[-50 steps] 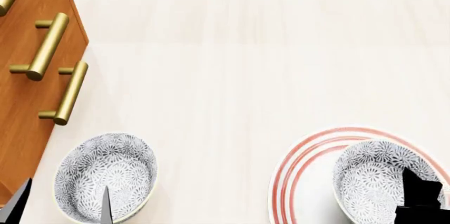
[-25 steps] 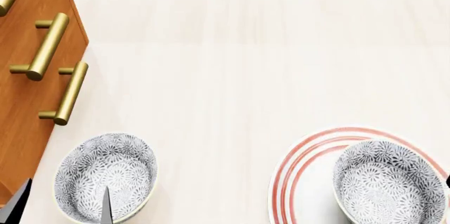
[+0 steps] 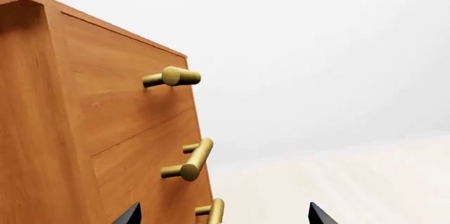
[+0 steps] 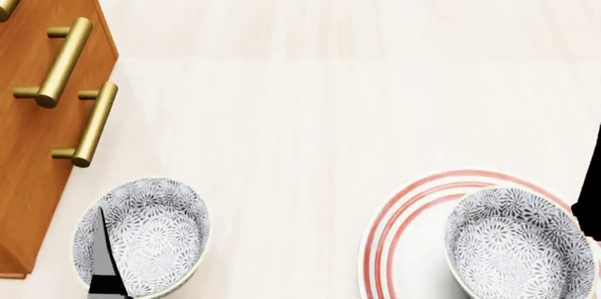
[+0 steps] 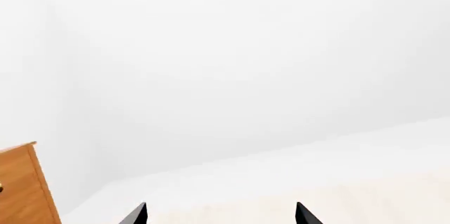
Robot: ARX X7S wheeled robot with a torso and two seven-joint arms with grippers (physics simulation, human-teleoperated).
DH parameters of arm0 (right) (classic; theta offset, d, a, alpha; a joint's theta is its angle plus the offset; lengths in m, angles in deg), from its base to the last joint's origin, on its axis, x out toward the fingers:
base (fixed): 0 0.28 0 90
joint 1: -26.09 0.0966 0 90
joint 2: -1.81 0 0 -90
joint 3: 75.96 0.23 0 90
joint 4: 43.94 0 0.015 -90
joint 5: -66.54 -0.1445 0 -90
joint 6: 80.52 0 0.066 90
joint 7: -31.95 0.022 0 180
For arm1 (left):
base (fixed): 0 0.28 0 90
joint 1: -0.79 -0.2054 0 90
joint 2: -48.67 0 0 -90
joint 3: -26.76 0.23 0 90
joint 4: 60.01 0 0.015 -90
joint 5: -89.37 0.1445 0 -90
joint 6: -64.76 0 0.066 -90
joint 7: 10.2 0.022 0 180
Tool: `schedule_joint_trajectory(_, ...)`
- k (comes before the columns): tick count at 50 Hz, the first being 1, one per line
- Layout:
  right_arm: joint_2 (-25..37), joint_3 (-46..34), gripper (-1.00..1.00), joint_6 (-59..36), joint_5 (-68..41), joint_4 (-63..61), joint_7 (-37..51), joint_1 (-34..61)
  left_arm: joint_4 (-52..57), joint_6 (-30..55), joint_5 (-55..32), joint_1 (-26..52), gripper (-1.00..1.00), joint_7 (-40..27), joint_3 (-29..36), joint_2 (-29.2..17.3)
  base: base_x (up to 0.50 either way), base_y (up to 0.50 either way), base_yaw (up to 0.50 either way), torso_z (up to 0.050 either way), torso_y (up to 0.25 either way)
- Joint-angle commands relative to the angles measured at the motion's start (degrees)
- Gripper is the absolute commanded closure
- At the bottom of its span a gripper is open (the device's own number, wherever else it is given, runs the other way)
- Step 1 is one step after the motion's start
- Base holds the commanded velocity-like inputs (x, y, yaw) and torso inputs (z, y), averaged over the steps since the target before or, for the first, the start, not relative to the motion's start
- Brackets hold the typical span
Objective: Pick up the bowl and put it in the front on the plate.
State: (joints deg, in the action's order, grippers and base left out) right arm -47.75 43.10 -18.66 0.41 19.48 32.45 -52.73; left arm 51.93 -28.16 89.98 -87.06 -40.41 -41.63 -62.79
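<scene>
A grey-blue floral bowl [image 4: 519, 243] sits inside the red-ringed plate [image 4: 404, 221] at the near right of the head view. A look-alike bowl [image 4: 150, 232] stands on the counter at the near left. One dark finger [image 4: 101, 257] of my left gripper shows over that left bowl. In the left wrist view my left gripper [image 3: 225, 216] is open, its tips wide apart and empty. My right gripper [image 5: 220, 215] is open and empty too; in the head view my right arm [image 4: 593, 179] is a dark sliver at the right edge, beside the plate.
A wooden cabinet [image 4: 28, 172] with brass bar handles [image 4: 66, 60] stands at the left, close to the left bowl. The left wrist view shows the cabinet [image 3: 84, 129] and its handles [image 3: 189, 161] near the fingers. Pale counter [image 4: 310, 116] stretches behind both bowls.
My right gripper has let go and drawn away from the bowl on the plate to the right edge. The left finger has shifted over the left bowl.
</scene>
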Motion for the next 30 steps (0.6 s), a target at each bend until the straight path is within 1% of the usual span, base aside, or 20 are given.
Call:
schedule_joint_trajectory(1,-14.36,2.20,-1.00,11.51,6.77,-5.85,-4.52,-3.22,5.11,1.11,2.41,0.74,-1.00,-1.11,-3.51,-0.57,0.00,0.00,0.00,0.000,0.000)
schedule_joint_trajectory(6,-18.26,1.60,-1.00,16.37,11.00,-7.69,-8.53,-5.20,7.22,1.57,2.91,0.60,-1.00,-1.66,-4.36,-1.06,0.00,0.00,0.00,0.000,0.000)
schedule_joint_trajectory(12,-19.46,0.87,-1.00,16.90,11.15,-9.08,-8.40,-5.81,10.50,2.24,3.95,0.72,-1.00,-2.29,-5.20,-1.50,0.00,0.00,0.00,0.000,0.000)
schedule_joint_trajectory(15,-21.71,-1.57,-1.00,19.02,14.95,-9.17,-11.11,-6.81,11.44,1.64,4.51,0.31,-1.00,-2.79,-5.85,-2.00,0.00,0.00,0.00,0.000,0.000)
schedule_joint_trajectory(19,-23.58,-3.62,-1.00,20.33,16.45,-8.98,-12.78,-7.27,11.54,0.48,4.56,-0.18,-1.00,-3.43,-6.69,-2.41,0.00,0.00,0.00,0.000,0.000)
schedule_joint_trajectory(23,-26.82,-7.45,-1.00,22.70,20.09,-6.76,-15.39,-6.83,11.73,-1.39,4.65,-1.08,-1.00,-4.21,-7.72,-3.03,0.00,0.00,0.00,0.000,0.000)
schedule_joint_trajectory(30,-30.32,-11.76,-1.00,26.54,24.45,-3.37,-19.24,-6.45,10.48,-3.05,3.76,-1.45,-1.00,-5.27,-9.71,-3.69,0.00,0.00,0.00,0.000,0.000)
